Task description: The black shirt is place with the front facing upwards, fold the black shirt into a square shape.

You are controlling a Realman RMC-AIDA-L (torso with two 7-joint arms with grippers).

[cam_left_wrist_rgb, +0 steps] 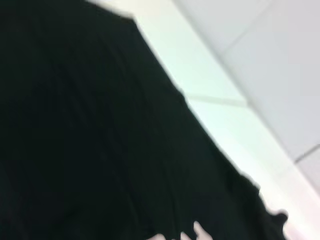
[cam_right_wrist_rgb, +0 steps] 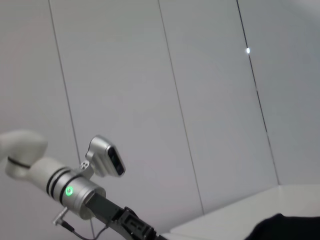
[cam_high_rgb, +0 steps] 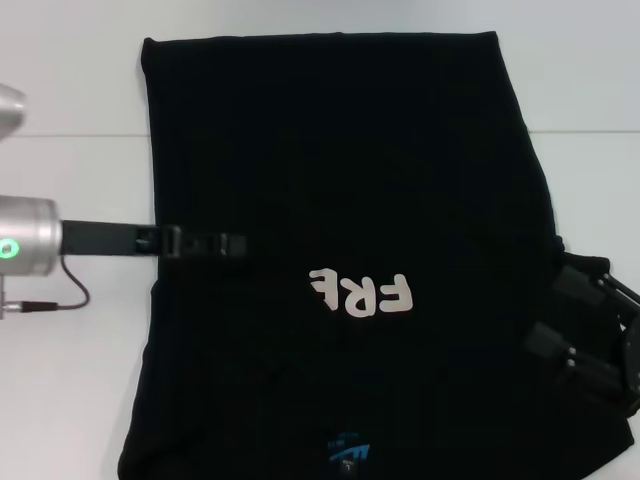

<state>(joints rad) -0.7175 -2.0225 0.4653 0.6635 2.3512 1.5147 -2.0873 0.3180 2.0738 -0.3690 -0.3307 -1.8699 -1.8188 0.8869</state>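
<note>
Head view shows the black shirt (cam_high_rgb: 340, 200) spread over the white table (cam_high_rgb: 70, 400), covering most of the middle. Its white letters (cam_high_rgb: 360, 293) read upside down from here, and only "FRE" is visible. A small blue neck label (cam_high_rgb: 345, 455) sits at the near edge, so the collar end lies nearest the robot and the straight hem lies at the far side.

On the left, the left gripper (cam_high_rgb: 235, 243) reaches in from the side on its silver wrist with a green light. Its black fingers lie over the shirt's left edge, and black on black hides whether they are spread or pinched; I cannot tell.

On the right, the right gripper (cam_high_rgb: 580, 320) sits at the shirt's right edge, near the front. Its dark parts blend into the cloth, but its fingers are wide open.

Left wrist view shows the shirt's edge against the pale table. Right wrist view looks across at the left arm (cam_right_wrist_rgb: 75, 190) before a grey panelled wall (cam_right_wrist_rgb: 200, 100).
</note>
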